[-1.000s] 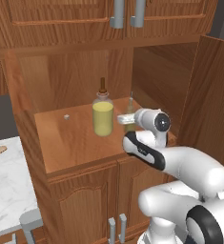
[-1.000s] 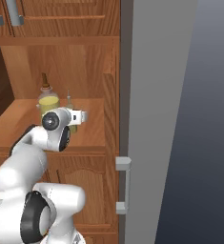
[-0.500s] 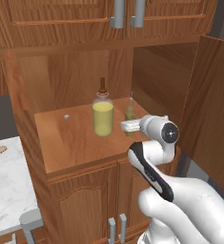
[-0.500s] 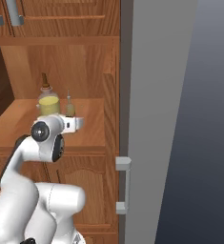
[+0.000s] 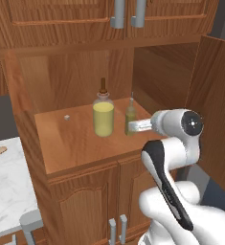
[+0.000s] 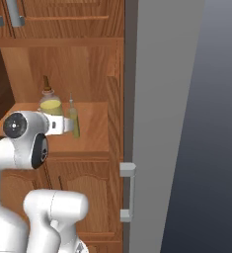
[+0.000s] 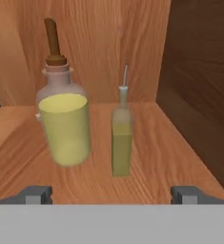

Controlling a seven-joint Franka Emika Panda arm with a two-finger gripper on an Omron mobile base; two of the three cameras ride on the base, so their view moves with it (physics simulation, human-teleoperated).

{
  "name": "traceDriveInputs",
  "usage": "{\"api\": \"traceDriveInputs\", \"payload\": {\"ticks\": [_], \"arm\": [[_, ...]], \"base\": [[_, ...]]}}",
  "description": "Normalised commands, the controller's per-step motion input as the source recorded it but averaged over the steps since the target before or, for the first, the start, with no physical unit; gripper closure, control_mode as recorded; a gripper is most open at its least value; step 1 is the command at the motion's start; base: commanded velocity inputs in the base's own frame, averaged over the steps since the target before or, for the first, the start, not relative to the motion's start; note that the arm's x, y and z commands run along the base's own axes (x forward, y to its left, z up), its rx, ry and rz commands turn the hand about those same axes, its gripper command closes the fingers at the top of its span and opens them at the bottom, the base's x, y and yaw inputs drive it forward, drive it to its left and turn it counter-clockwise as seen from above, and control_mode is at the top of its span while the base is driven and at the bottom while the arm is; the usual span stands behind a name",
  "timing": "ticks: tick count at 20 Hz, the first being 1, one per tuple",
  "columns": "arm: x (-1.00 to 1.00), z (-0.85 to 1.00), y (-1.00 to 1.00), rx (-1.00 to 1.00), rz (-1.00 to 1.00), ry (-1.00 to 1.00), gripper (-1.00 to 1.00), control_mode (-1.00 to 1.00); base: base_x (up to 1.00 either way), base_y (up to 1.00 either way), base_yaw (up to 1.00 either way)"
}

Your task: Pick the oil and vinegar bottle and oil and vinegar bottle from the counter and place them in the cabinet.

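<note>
From my remote station: the end effector (image 7: 111,195), jaws spread wide and holding nothing, faces into the tall reddish-brown wooden cabinet (image 5: 71,81). Straight ahead of it, just beyond the fingertips (image 7: 35,194), stands the slim olive-green bottle with a thin spout (image 7: 122,138), upright, long axis vertical. Beside that on its left, close but apart, stands the squat round clear bottle of pale yellow liquid with a brown neck (image 7: 63,119) (also upright). Both rest on the cabinet's shelf (image 5: 75,143), so I judge the placing done and backing straight out the safe move.
</note>
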Motion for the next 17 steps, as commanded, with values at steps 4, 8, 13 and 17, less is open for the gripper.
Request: {"api": "traceDriveInputs", "payload": {"ticks": [4,8,13,17], "arm": [[-1.0,0.2,-0.14,0.0,0.04,0.0,-1.0,-1.0],[-1.0,0.07,-0.25,0.01,0.05,-0.04,-1.0,-1.0],[-0.66,-0.11,-0.21,0.05,0.02,-0.08,-1.0,-1.0],[-0.48,0.06,0.03,0.04,0.04,-0.06,-1.0,-1.0]], "base": [[0.0,0.0,0.0],[0.0,0.0,0.0],[0.0,0.0,0.0],[0.0,0.0,0.0]]}}
